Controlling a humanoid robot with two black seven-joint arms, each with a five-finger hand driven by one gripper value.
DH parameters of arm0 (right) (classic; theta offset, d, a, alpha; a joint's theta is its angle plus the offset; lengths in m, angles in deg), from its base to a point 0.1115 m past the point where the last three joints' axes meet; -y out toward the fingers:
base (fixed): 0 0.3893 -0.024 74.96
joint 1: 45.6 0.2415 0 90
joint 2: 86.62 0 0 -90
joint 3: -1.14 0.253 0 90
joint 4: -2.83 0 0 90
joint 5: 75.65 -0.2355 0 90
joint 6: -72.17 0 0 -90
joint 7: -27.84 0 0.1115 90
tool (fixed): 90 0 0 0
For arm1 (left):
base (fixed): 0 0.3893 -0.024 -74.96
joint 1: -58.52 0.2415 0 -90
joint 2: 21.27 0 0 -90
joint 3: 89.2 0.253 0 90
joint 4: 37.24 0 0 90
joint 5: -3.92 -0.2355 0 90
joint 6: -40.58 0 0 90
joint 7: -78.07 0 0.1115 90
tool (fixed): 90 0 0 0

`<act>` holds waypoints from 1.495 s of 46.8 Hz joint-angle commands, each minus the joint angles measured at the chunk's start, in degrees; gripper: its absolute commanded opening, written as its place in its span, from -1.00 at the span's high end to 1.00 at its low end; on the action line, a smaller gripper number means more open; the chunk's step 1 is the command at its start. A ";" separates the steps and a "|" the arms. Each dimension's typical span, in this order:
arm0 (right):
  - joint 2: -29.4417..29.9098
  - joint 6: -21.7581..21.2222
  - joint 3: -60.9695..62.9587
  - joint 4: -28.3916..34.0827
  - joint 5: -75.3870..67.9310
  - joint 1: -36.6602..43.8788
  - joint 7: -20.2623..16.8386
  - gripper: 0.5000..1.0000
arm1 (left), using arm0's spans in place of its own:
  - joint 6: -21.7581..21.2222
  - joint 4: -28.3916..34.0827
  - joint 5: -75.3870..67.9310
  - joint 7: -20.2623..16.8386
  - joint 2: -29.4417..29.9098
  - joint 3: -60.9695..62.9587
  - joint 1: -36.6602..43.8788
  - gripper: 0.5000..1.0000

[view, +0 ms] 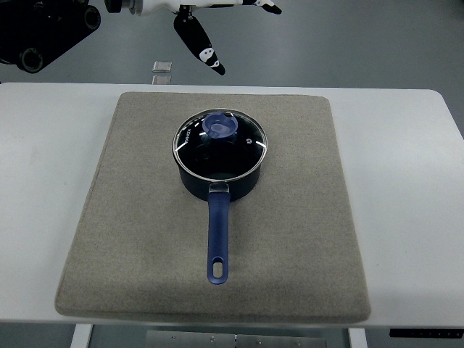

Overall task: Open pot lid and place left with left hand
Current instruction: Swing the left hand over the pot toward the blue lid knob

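Lid [220,145] sits closed on the dark blue pot [217,177], which stands on the grey mat [145,239] a little toward twelve o'clock of the mat's middle, the mat itself lying on the white table [406,217]. The pot's long blue handle [217,239] runs straight toward six o'clock. My right hand doesn't show in this view, so I cannot tell whether its fingers are spread or curled; the white and black machinery along the top edge at twelve o'clock is my left hand, partly cut off, its fingers spread wide.

I judge the lid to be glass with a metal rim: stiff, smooth, fairly heavy for its size, and breakable if dropped or knocked against the pot's edge. The round blue knob [219,126], just toward twelve o'clock of the lid's middle, is the place for my left hand to grip, from above with fingers around it, lifting straight up. The bare mat at nine o'clock of the pot offers a soft landing spot
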 commanded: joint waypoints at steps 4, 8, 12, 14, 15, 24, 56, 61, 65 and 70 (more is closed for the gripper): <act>0.00 0.00 0.00 -0.01 0.00 0.06 0.00 -0.67 | 0.22 -4.43 -6.37 0.02 1.76 0.07 -2.03 -0.97; 0.00 0.00 0.00 -0.01 0.00 0.06 0.00 -0.67 | 0.66 -7.86 -7.95 0.02 2.37 0.42 -2.29 -0.97; 0.00 0.00 0.00 -0.01 0.00 0.06 0.00 -0.67 | 2.06 -10.15 -9.45 0.02 2.55 2.79 -3.26 -0.97; 0.00 0.00 0.00 -0.01 0.00 0.06 0.00 -0.67 | 2.68 -11.03 -9.54 0.02 2.81 4.11 -3.61 -0.97; 0.00 0.00 0.00 -0.01 0.00 0.06 0.00 -0.67 | 2.86 -11.38 -9.54 0.02 2.81 4.64 -3.70 -0.97; 0.00 0.00 0.00 -0.01 0.00 0.06 0.00 -0.67 | 3.39 -12.88 -9.71 0.02 4.30 8.77 -3.61 -0.98; 0.00 0.00 0.00 -0.01 0.00 0.06 0.00 -0.67 | 13.14 -15.34 -8.39 0.02 6.15 9.39 -5.28 -0.99; 0.00 0.00 0.00 -0.01 0.00 0.06 0.00 -0.67 | 14.11 -14.90 -8.48 0.02 6.24 9.74 -4.14 -0.99; 0.00 0.00 0.00 0.08 0.00 0.06 0.00 -0.67 | 14.20 -12.36 -8.22 0.02 6.15 9.65 -3.88 -0.99; 0.00 0.00 0.00 0.08 0.00 0.06 0.00 -0.67 | 14.20 -10.86 -8.22 0.02 6.06 9.65 -3.09 -0.99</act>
